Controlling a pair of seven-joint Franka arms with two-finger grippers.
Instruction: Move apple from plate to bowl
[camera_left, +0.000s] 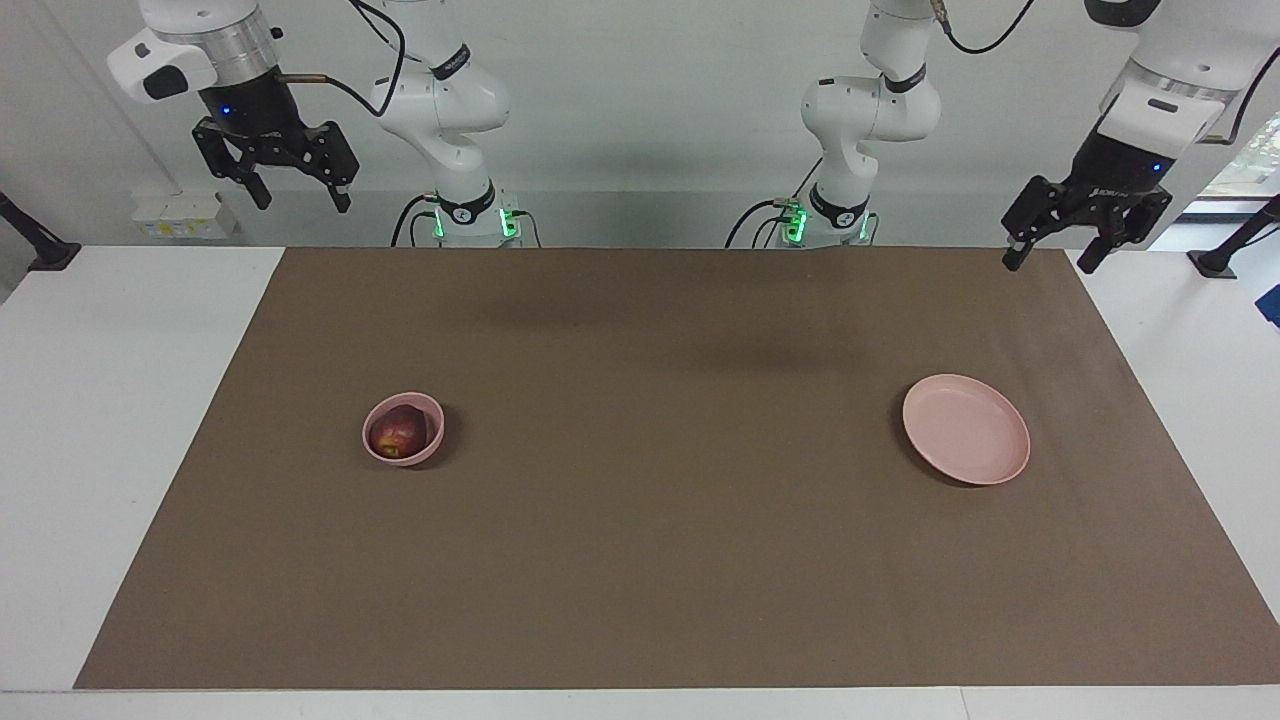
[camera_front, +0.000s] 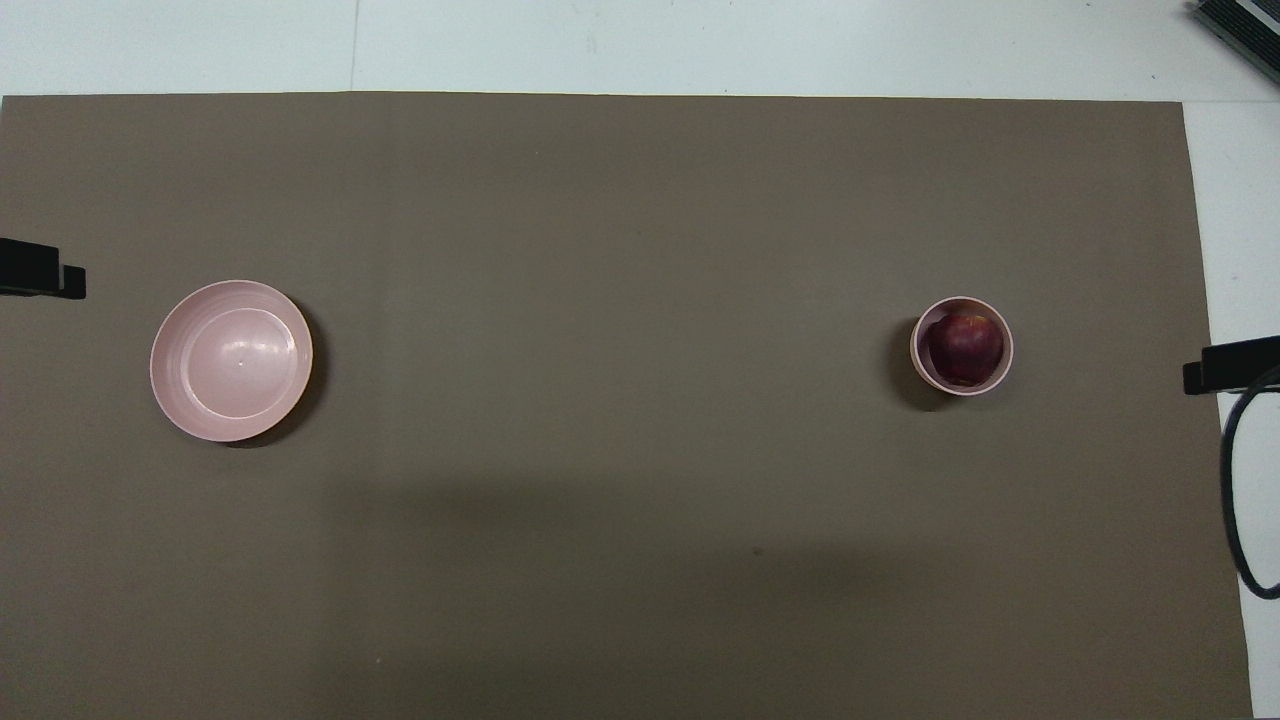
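The dark red apple (camera_left: 397, 433) (camera_front: 963, 346) lies inside the small deep pink bowl (camera_left: 428, 446) (camera_front: 921, 365) toward the right arm's end of the table. The wide pale pink plate (camera_left: 965, 428) (camera_front: 230, 360) stands bare toward the left arm's end. My right gripper (camera_left: 298, 195) hangs high in the air at its end of the table, open and holding nothing. My left gripper (camera_left: 1052, 255) hangs over the mat's corner at its end, open and holding nothing. Only the fingertips (camera_front: 40, 270) of the left gripper and the fingertips (camera_front: 1230, 364) of the right gripper show at the edges of the overhead view.
A brown mat (camera_left: 640, 520) covers most of the white table (camera_left: 100, 400). A black cable loop (camera_front: 1240, 490) hangs at the right arm's end in the overhead view. A dark object (camera_front: 1240, 25) sits at the table's corner farthest from the robots.
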